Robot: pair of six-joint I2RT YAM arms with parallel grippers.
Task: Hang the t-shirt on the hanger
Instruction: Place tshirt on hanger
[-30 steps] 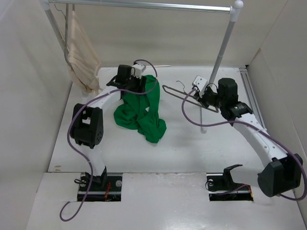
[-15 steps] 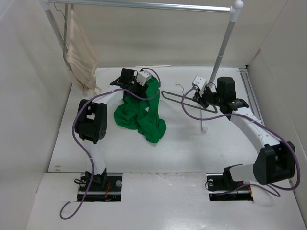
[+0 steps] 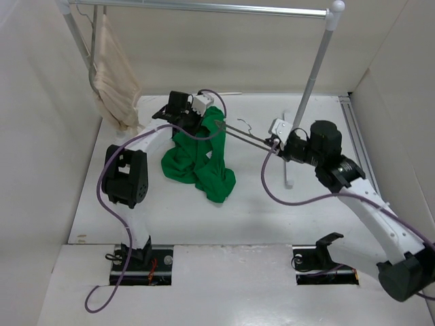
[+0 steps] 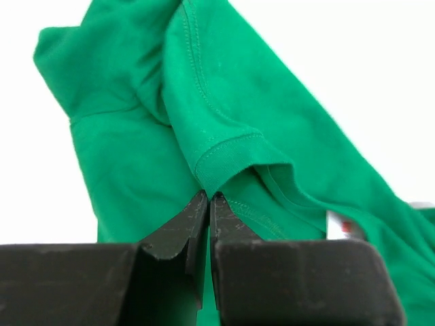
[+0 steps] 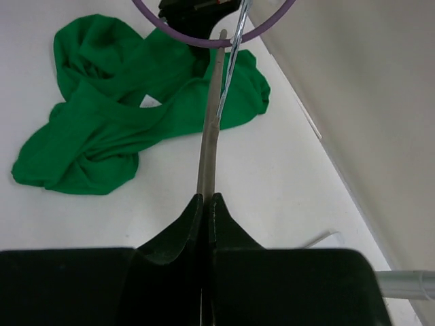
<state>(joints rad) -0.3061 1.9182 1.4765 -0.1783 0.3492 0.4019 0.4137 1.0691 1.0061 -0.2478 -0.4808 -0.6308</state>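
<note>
The green t-shirt (image 3: pixel 204 163) lies crumpled on the table left of centre, its upper part lifted. My left gripper (image 3: pixel 202 121) is shut on the t-shirt's ribbed neck edge (image 4: pixel 228 153), the jaws (image 4: pixel 209 197) pinching the cloth, with a white label (image 4: pixel 338 224) showing inside the collar. My right gripper (image 3: pixel 277 142) is shut on one end of the thin hanger (image 3: pixel 245 136). The hanger's bar (image 5: pixel 211 122) runs straight away from the jaws (image 5: pixel 207 198) to the t-shirt (image 5: pixel 102 136), and its far tip touches the cloth near the left gripper. The wire hook (image 5: pixel 234 47) stands beside the bar.
A clothes rail (image 3: pixel 204 7) spans the back on two poles, the right pole (image 3: pixel 314 75) slanting down behind the right gripper. A beige garment (image 3: pixel 112 75) hangs at its left end. White walls close in on both sides. A purple cable (image 5: pixel 204 42) loops over the hanger's far end.
The left gripper has shut on the t-shirt's neck edge. The right arm has swung the hanger left, so its tip now meets the cloth.
</note>
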